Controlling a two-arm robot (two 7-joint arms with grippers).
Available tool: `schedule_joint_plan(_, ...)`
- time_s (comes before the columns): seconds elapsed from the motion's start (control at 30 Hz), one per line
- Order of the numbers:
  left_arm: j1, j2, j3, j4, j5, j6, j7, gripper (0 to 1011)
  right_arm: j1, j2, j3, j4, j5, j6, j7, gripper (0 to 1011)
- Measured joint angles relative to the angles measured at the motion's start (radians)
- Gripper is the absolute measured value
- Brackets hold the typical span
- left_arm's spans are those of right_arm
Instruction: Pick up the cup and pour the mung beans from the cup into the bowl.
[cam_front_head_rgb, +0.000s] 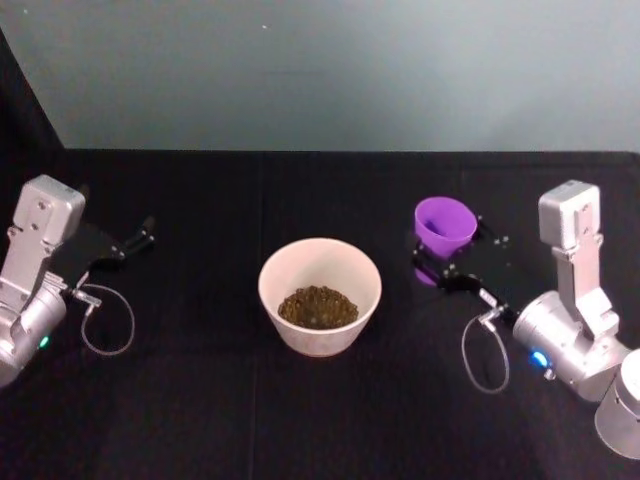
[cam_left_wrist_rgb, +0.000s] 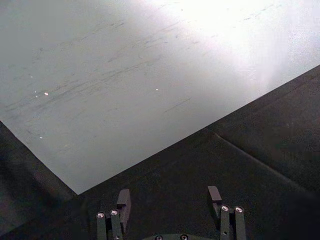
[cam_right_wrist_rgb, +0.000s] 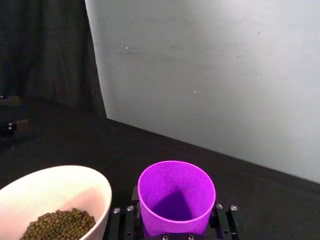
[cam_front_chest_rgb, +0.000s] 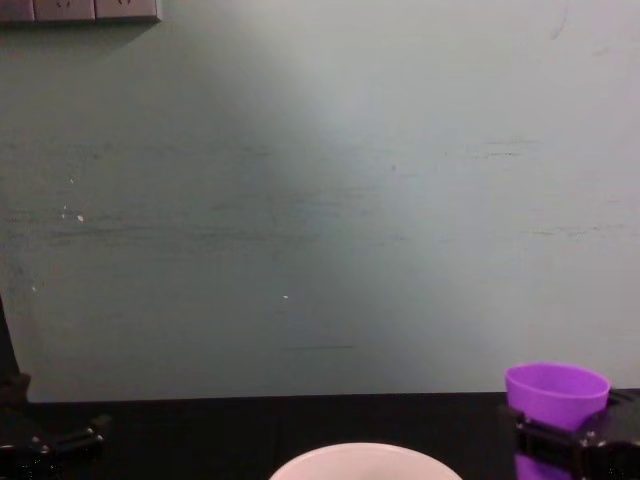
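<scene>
Cup: purple cup (cam_front_head_rgb: 445, 224) sits upright between the fingers of the right gripper (cam_front_head_rgb: 452, 248), to the right of the bowl and apart from it. Its inside looks empty in the right wrist view (cam_right_wrist_rgb: 176, 196).
Right gripper: clamped on the cup's lower wall, one black finger on each side (cam_right_wrist_rgb: 221, 220); the rim stands well above the fingers. In the chest view the cup (cam_front_chest_rgb: 556, 392) rises above the gripper (cam_front_chest_rgb: 565, 445).
Bowl: pale bowl (cam_front_head_rgb: 320, 296) at mid-table on the black table (cam_front_head_rgb: 200, 400), upright.
Mung beans: a mound of them (cam_front_head_rgb: 318, 307) lies in the bowl's bottom.
Left gripper: (cam_front_head_rgb: 135, 240) at the table's left side, well apart from the bowl, fingers (cam_left_wrist_rgb: 123, 201) spread and holding nothing.
</scene>
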Motion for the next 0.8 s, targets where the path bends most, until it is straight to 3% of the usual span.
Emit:
schedule_joint_plan(0.3,0.000,0.000,0.000,0.000,0.000,0.000,0.000,1000,0.025,0.009,-0.023,0.064,0.025,-0.029,0.010,737)
schedule_joint_plan(0.47,0.000,0.000,0.000,0.000,0.000,0.000,0.000,1000,0.043,0.016,-0.043,0.120,0.045,-0.093,0.029,736)
schedule_joint_plan(0.8,0.000,0.000,0.000,0.000,0.000,0.000,0.000,1000,0.052,0.028,-0.067,0.156,0.059,-0.137,0.034,737)
